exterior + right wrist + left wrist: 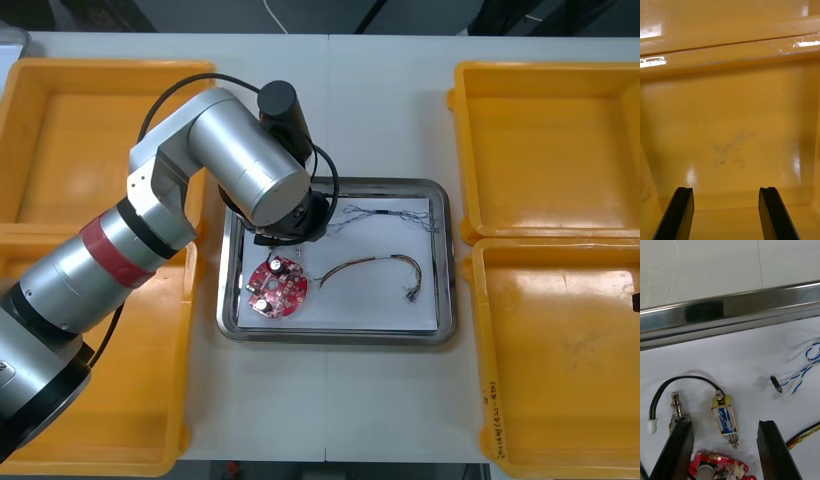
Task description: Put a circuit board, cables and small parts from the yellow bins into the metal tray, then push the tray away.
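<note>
Presently, the left hand [724, 424] is held low over the tray [445, 300], near its left end; its fingers [677, 450] are spread wide and nothing is gripped. Counted on the tray's white inside: one board [278, 288], three cables, two metal parts [724, 420]. One part, wrapped blue and white, is seen lying between the fingers, touching neither. The second part [676, 408] is seen at one fingertip; contact cannot be judged. The black cable [681, 381] is looped from the wrapped part to a white plug [653, 425]. The blue-white cable [385, 214] is laid along the tray's far side. The red-yellow cable [375, 268] is curved across the middle, right of the board. The board is placed at the near left, just beside the fingers. Four bins [545, 70] are counted on the desk [330, 420], two at each side of the tray. The right hand [726, 189] is held over the floor of a bin, fingers wide apart, nothing between them.
</note>
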`<state>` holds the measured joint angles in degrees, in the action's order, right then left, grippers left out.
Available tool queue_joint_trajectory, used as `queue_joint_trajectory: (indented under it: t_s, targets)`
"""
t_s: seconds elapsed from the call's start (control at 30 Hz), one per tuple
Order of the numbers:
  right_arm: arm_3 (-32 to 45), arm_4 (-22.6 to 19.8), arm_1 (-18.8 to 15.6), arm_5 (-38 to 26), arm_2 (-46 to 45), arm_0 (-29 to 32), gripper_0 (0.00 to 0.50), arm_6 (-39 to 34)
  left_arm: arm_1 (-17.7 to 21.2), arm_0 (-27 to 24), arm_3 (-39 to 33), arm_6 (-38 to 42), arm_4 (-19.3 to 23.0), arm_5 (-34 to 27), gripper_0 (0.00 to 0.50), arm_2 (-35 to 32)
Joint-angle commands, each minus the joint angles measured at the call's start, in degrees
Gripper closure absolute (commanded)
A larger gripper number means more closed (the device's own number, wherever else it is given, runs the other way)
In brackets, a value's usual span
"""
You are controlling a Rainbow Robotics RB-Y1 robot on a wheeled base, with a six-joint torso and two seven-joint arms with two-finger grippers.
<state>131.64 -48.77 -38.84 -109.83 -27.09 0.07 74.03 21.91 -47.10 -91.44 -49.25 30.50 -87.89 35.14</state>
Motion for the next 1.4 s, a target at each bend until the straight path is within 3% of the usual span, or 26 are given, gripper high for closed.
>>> queue_joint_trajectory:
  t_s: [0.03, 0.37, 0.53, 0.93, 1.4]
  targets:
    - [0.3, -0.5, -0.6, -0.2, -1.9, 0.5, 0.0, -1.1, -0.6, -2.6, -5.9, 0.9, 0.3, -5.0, 0.0, -4.5]
    - [0.3, -0.9, -0.7, -0.2, -2.3, 0.4, 0.0, -1.3, 2.7, -2.6, -12.1, -0.7, 3.1, -15.5, 0.0, -11.7]
    - [0.3, -1.3, -0.9, -0.2, -2.3, 0.0, 0.0, -1.2, 4.7, -2.5, -13.9, -5.7, 5.1, -21.9, 0.0, -16.8]
    - [0.3, -3.6, -1.6, -0.2, 1.8, -3.7, 0.0, -0.9, 11.0, 0.4, -18.0, -13.2, 9.4, -22.1, 0.0, -27.0]
    - [0.3, -5.0, -3.1, -0.2, 17.4, -16.4, 0.0, -2.2, 20.0, 9.6, -23.5, -14.8, 15.4, -22.1, 0.0, -36.5]
